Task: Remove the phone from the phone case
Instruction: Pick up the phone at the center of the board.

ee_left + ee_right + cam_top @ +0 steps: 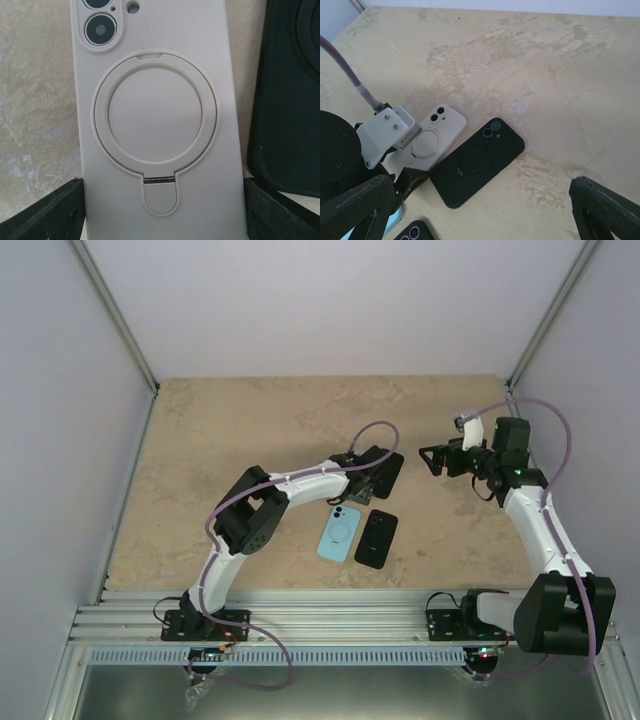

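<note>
A beige phone case [155,110] with a round ring stand lies back-up on the table, and the phone's camera lenses [101,29] show through its corner. My left gripper [163,210] is down over its lower end, one black finger [50,215] against each long edge, so it grips the case by its width. The right wrist view shows the same case [440,131] partly under the left wrist's white mount. My right gripper [432,458] hangs open above the table to the right, nothing between its fingers [605,212].
A black-cased phone [477,162] lies right beside the beige case, nearly touching it. Nearer the arms lie a light blue phone [340,530] and another black one [376,538]. White walls and metal posts [115,320] enclose the tan table [260,420].
</note>
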